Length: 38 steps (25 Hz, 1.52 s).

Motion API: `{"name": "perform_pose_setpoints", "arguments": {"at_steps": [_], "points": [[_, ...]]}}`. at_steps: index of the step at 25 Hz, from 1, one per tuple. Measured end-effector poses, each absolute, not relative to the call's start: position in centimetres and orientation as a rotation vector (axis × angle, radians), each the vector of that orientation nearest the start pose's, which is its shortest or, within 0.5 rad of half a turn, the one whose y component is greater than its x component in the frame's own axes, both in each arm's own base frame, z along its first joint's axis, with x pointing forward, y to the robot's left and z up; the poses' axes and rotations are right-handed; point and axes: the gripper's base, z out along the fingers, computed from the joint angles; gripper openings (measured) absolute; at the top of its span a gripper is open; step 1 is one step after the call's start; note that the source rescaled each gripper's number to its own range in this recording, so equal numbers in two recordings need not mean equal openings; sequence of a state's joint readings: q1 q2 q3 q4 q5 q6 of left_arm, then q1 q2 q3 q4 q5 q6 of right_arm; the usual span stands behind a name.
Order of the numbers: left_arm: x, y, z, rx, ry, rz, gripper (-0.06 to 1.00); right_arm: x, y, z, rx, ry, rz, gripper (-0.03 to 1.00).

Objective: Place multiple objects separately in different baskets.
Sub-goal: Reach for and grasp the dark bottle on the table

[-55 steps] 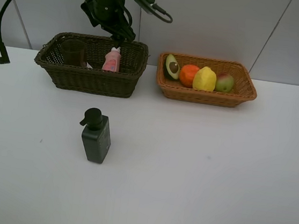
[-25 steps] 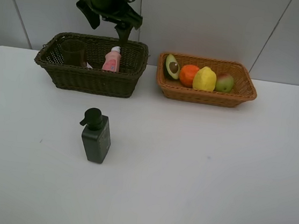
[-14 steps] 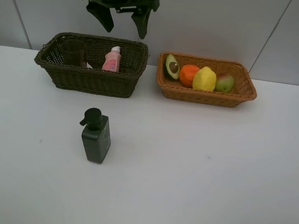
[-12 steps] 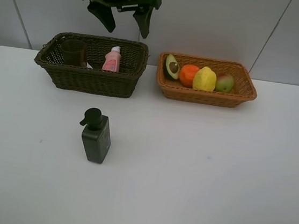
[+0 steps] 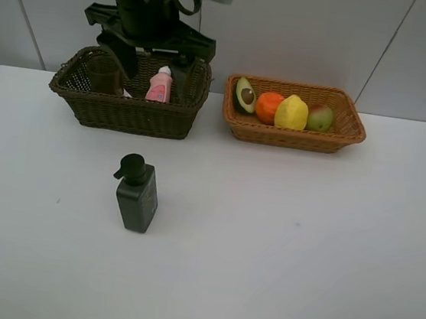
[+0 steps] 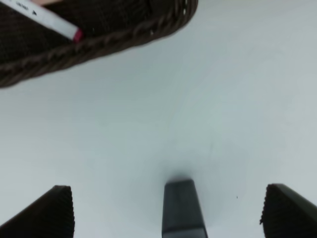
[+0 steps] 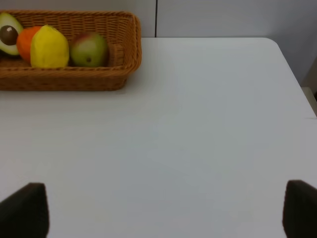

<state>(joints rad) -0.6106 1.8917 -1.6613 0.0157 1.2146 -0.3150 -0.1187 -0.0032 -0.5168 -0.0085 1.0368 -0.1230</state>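
My left claw (image 6: 166, 210) hangs spread and empty; dark green pump bottle (image 5: 137, 195) stands left of frame centre, likely rigid, slick, top-heavy, so I'd grip the body, not the pump.

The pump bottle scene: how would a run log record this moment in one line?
left gripper: open, empty | pump bottle: upright on table | right gripper: open, empty

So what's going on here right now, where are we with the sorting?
The left gripper hangs open and empty over the table in front of the dark basket, which holds the cup, pink bottle and marker. The tan basket has the avocado, orange, lemon and mango. Only the pump bottle remains on the table. The right gripper is open, holding nothing.
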Motion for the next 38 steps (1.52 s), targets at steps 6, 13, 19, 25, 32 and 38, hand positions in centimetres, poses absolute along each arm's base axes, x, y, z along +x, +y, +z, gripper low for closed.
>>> {"name": "perform_pose_setpoints", "arguments": {"at_steps": [6,13,19,25,32,38], "points": [[30.3,-21.6,25.4,0.348,2.948,-0.119,1.0,-0.6,0.0,28.4,-0.004,2.004,-0.165,1.0],[28.1,-20.3,21.3,0.289,2.993,-0.14,1.0,-0.6,0.0,28.4,-0.004,2.004,-0.165,1.0],[26.8,-19.9,18.8,0.253,3.038,-0.193,1.0,-0.6,0.0,28.4,-0.004,2.004,-0.165,1.0],[25.9,-19.4,17.4,0.249,3.077,-0.175,1.0,-0.6,0.0,28.4,-0.004,2.004,-0.165,1.0],[25.1,-18.8,16.2,0.248,3.098,-0.154,1.0,-0.6,0.0,28.4,-0.004,2.004,-0.165,1.0],[25.1,-18.7,16.1,0.254,3.096,-0.154,1.0,-0.6,0.0,28.4,-0.004,2.004,-0.165,1.0]]}}
